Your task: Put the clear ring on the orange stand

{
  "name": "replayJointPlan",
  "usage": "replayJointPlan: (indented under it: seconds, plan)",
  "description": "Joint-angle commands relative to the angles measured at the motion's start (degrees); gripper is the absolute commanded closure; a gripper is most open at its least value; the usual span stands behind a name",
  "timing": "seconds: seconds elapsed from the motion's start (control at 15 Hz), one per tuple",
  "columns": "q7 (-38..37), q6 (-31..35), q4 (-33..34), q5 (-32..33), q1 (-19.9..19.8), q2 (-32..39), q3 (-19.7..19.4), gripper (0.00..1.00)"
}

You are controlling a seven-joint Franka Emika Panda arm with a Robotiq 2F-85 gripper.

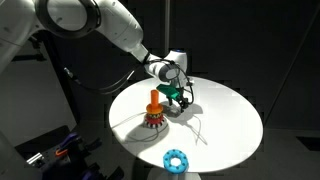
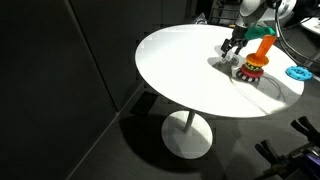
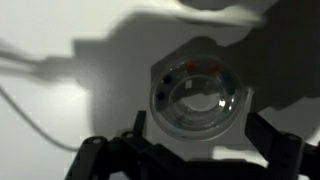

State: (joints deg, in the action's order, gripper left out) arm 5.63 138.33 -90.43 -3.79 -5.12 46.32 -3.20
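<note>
Gripper is low over the round white table, just beside the upright plastic orange stand, a peg on a marked round base, mid-table. Jaws are spread and hold nothing. In the wrist view, the tiny transparent clear ring seems to lie at the fingertips, not on the stand. Suggest: centre on it, close gently on the rim, lift straight, align over the peg, then release. Ring can be made out faintly under the gripper in the second exterior view. Wrist view is clear enough to show no contact yet.
</note>
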Motion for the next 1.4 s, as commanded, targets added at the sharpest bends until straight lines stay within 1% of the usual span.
replayJointPlan:
  seconds: [0.0,0.47,0.8,0.87,0.93,1.0,1.33]
  plan:
    - [-1.2,-2.7,3.0,1.6,0.1,1.3,0.0,0.00]
    - [-1.7,-3.6,3.9,3.8,0.6,2.1,-0.7,0.00]
    - [-1.5,-3.7,4.5,4.3,0.4,3.0,-0.5,0.00]
    - [-1.5,-3.6,4.6,4.3,0.3,3.1,-0.5,0.17]
    - [-1.5,-3.7,4.6,4.1,0.3,3.1,-0.4,0.28]
    - [-1.5,-3.9,4.8,4.1,0.2,2.9,-0.3,0.32]
    - [-1.1,-4.6,4.7,3.8,0.0,1.3,-0.1,0.32]
